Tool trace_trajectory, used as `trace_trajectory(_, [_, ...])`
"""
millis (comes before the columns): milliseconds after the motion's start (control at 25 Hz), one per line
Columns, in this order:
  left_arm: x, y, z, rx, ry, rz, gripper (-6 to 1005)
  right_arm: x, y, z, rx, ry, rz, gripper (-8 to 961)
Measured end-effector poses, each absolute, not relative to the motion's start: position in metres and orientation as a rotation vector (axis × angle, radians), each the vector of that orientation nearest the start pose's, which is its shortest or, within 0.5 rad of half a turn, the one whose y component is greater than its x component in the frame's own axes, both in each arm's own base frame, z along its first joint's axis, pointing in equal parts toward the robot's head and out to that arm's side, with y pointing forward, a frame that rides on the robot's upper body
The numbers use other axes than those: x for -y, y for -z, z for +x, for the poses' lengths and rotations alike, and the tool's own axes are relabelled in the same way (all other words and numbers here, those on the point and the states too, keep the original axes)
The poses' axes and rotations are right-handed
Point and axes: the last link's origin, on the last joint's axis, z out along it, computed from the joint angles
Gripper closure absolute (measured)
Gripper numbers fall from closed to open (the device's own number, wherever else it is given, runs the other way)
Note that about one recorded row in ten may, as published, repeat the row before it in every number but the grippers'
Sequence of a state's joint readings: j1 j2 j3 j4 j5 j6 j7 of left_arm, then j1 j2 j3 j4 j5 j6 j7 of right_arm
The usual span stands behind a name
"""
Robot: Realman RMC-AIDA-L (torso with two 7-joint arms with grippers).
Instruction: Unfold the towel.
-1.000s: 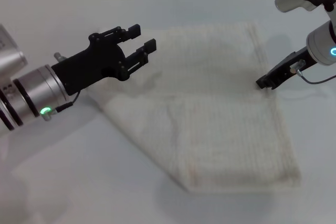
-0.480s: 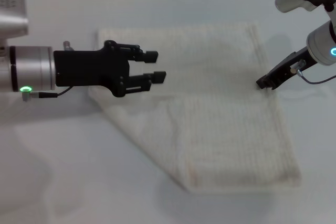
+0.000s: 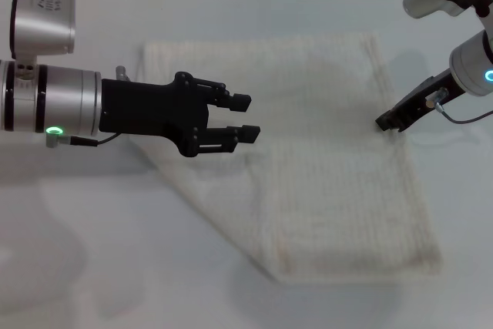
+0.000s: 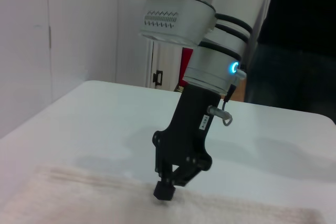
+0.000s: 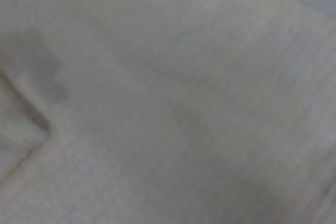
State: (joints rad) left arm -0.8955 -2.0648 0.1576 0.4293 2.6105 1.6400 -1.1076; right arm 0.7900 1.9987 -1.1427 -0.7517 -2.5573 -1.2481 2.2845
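Towel [image 3: 323, 152] lies flat on the white table [image 3: 115, 267], filling the middle of the head view and reaching toward 3 o'clock. Its lower part carries a folded layer whose diagonal edge runs from about 9 o'clock of the cloth down to 6 o'clock, ending in a corner near the table's front. The far edge lies straight near 12 o'clock.

Left gripper [image 3: 248, 118] reaches in from 9 o'clock, held above the towel's left part, fingers pointing toward 3 o'clock. Its two fingers are parted with a clear gap between them, and nothing is in them.

Right gripper [image 3: 387, 122] comes down from 2 o'clock, with its tip at the towel's right edge. In the left wrist view the right gripper [image 4: 165, 190] stands nearly upright with its fingertips drawn together, touching the cloth [image 4: 79, 198]; whether any fabric is pinched between them I cannot tell.

The right wrist view shows only towel [image 5: 173, 103] close up, with a folded edge at one side.
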Motion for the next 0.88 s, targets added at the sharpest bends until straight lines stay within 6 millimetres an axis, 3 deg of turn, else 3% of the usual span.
trace_trajectory(880, [-0.359, 0.047, -0.207, 0.277, 0.618, -2.994, 507, -0.406, 0.008, 0.246, -1.017, 0.403, -2.548, 955])
